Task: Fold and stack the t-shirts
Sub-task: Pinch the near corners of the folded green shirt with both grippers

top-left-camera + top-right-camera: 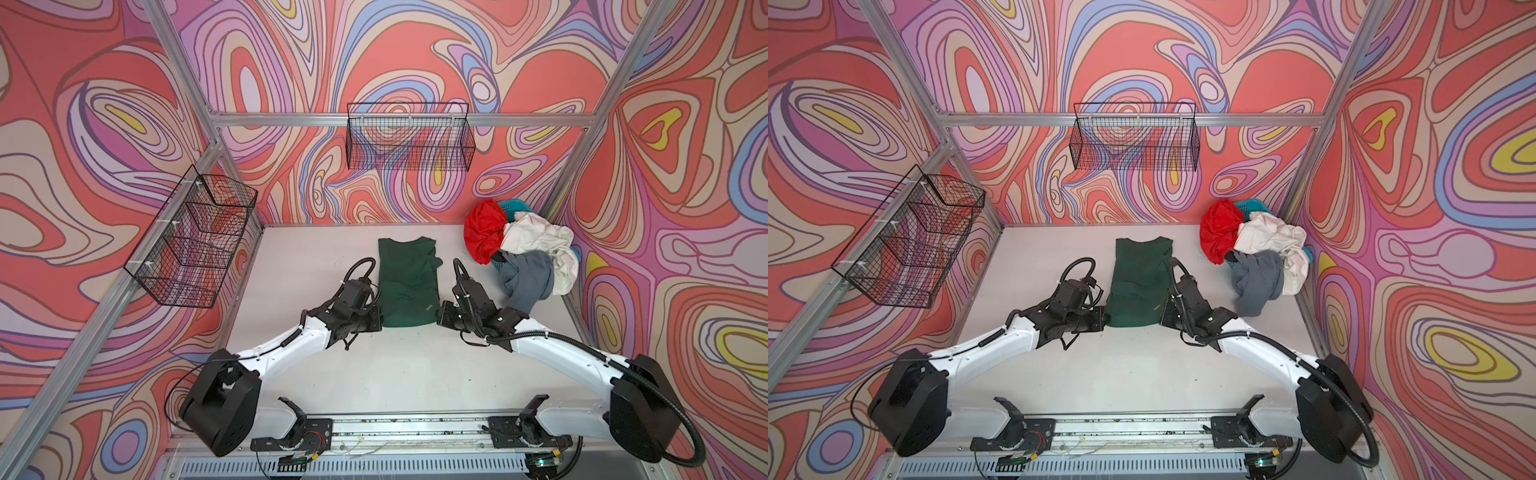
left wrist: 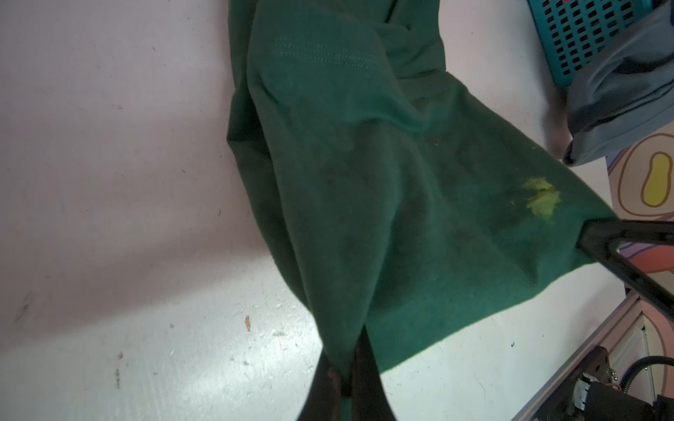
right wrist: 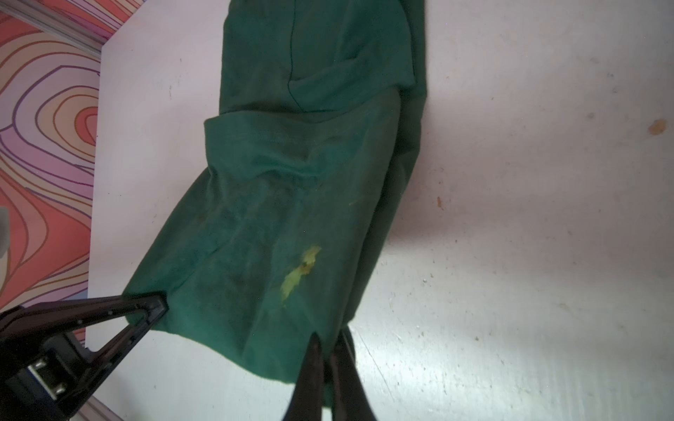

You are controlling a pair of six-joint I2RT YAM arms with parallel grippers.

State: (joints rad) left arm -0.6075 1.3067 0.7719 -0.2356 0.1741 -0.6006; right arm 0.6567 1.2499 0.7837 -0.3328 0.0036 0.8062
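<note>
The dark green t-shirt [image 1: 409,282] lies on the table [image 1: 311,270], its near hem corners pinched in the closed left gripper [image 2: 344,364] and right gripper [image 3: 328,342]. Farther back on the right, the red t-shirt [image 1: 484,235], off-white t-shirt [image 1: 540,245] and grey-blue t-shirt [image 1: 525,278] are heaped over a turquoise basket [image 1: 509,206].

We find the lone t-shirt [image 1: 409,282] on the table [image 1: 311,257], left gripper [image 2: 344,379] and right gripper [image 3: 328,357] at its near corners; far right, three t-shirts [image 1: 532,241] heap, seemingly in and over the mesh basket [image 1: 510,206]

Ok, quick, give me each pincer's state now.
Left pincer: shut on the dark green t-shirt.
Right pincer: shut on the same t-shirt.
</note>
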